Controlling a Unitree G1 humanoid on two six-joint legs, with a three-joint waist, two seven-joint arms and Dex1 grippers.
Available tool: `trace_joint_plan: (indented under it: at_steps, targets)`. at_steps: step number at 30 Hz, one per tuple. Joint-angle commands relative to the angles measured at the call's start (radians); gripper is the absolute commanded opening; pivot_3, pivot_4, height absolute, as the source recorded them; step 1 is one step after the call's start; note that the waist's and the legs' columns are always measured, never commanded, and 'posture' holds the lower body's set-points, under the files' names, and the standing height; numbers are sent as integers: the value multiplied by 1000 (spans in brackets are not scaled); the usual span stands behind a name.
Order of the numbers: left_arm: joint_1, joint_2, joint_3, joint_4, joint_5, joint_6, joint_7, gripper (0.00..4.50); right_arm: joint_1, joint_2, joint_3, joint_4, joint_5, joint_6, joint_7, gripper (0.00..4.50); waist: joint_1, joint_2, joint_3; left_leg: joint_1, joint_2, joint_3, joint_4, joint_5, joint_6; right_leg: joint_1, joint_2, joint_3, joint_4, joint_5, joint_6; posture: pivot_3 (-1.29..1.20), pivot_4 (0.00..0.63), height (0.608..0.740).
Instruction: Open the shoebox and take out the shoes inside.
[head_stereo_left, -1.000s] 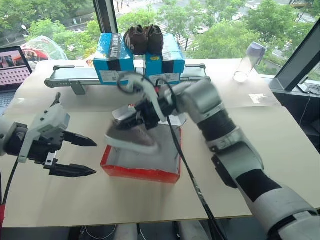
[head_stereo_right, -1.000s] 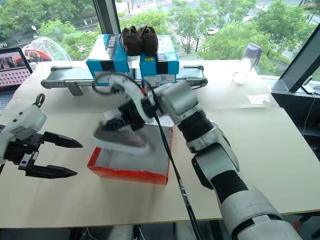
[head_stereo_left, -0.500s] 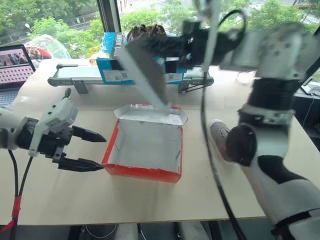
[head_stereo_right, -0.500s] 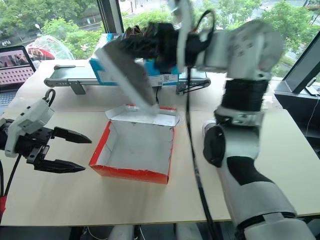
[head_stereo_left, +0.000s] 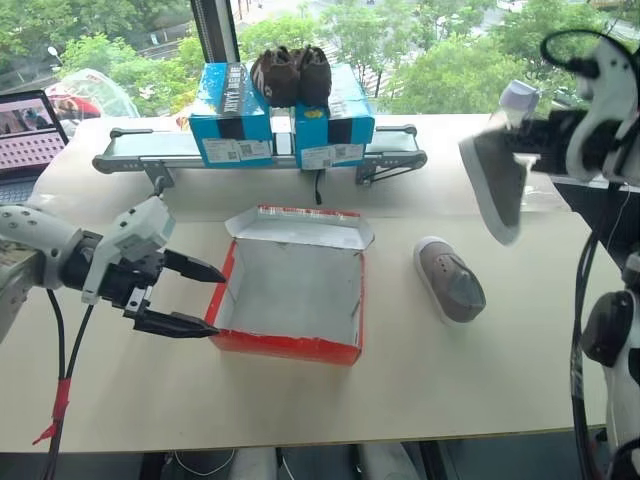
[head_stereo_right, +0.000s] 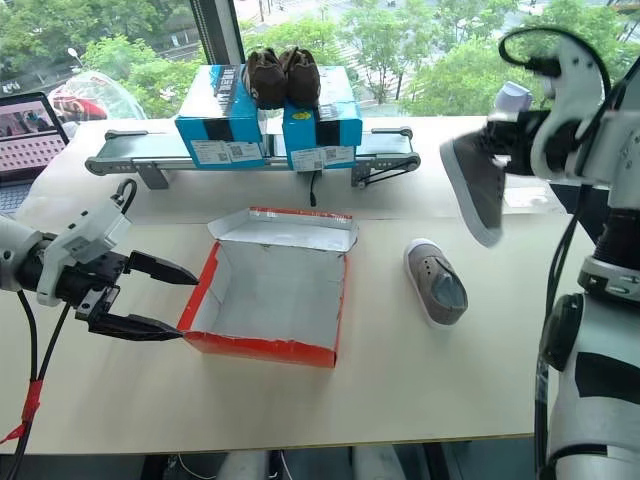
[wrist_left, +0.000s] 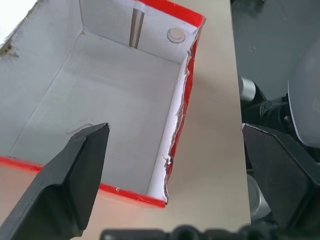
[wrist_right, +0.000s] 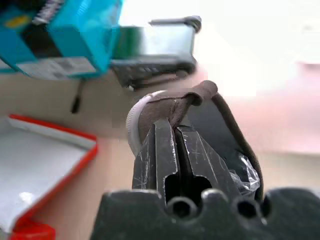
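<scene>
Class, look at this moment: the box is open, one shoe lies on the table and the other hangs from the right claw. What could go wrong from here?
1. The right claw pinches the second shoe only by its heel rim, hanging in the air; it may slip and drop.
2. Set down carelessly, it could land on the first shoe or knock the bottle behind it.
3. The open left claw sits close to the shoebox wall and may nudge it.
</scene>
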Motion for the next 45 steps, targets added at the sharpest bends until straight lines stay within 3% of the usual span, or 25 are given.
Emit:
trace_joint_plan:
  at_steps: [1, 11, 23, 30, 38, 44, 45]
  targets:
    - [-39, -3, -20, 19, 28, -21, -29, 4500, 102, -66, -72, -27, -9, -4, -10, 24, 0, 0, 0, 0, 0, 0, 0, 0, 0, 0, 0, 0, 0, 0, 0, 0, 150, 740]
    - [-85, -18, -54, 54, 68, -32, -71, 4500, 339, -39, -171, -76, -2, 16, -63, 24, -7, 0, 0, 2, 0, 1, 2, 0, 0, 2, 0, 2, 0, -2, 4, 0, 150, 740]
    - [-61, 6, -9, 20, 64, 3, -67, 4500, 193, 187, -41, 161, -49, -222, -141, 24, -12, 0, 0, 2, 0, 1, 2, 0, 0, 3, 0, 2, 0, -1, 5, 0, 150, 740]
    - [-24, 30, 34, -11, 51, 31, -49, 4500, 99, 256, 21, 329, -92, -355, -135, 24, -9, 0, 0, 2, 0, 1, 2, 0, 0, 3, 0, 3, 0, 0, 3, 0, 150, 740]
    - [11, 44, 69, -35, 25, 65, -25, 4500, 96, 216, 44, 294, -101, -358, -98, 2477, -9, 0, 0, 3, 0, 1, 2, 0, 0, 3, 0, 2, 0, 0, 2, 0, 150, 740]
    - [-21, 1, 135, 59, 20, 131, 114, 4500, 95, 83, 93, -19, -60, -109, -58, 4481, 5, 0, 1, 1, -1, 0, 3, 0, 0, 2, 0, 1, 0, 0, 2, 0, 150, 740]
    - [15, 3, 181, 55, -5, 138, 104, 4500, 83, 60, 88, -61, -46, -66, -50, 4481, 6, 0, 1, 1, -1, 0, 3, 0, 0, 2, 0, 1, 0, 0, 3, 0, 150, 740]
